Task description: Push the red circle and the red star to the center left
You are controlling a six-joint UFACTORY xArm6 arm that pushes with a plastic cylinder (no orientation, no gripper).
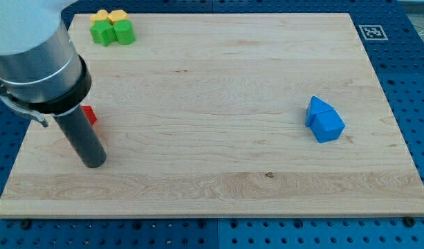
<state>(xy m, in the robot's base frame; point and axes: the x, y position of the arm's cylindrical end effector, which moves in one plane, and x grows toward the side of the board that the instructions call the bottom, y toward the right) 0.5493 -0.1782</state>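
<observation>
My tip rests on the board at the view's left, just below a red block. Only a small corner of red shows beside the rod; the arm hides the rest, so I cannot make out its shape or tell whether one or two red blocks are there. The tip stands close to the red piece, slightly below and to its right.
Two yellow blocks and two green blocks sit clustered at the view's top left. Two blue blocks sit together at the right. The wooden board lies on a blue pegboard.
</observation>
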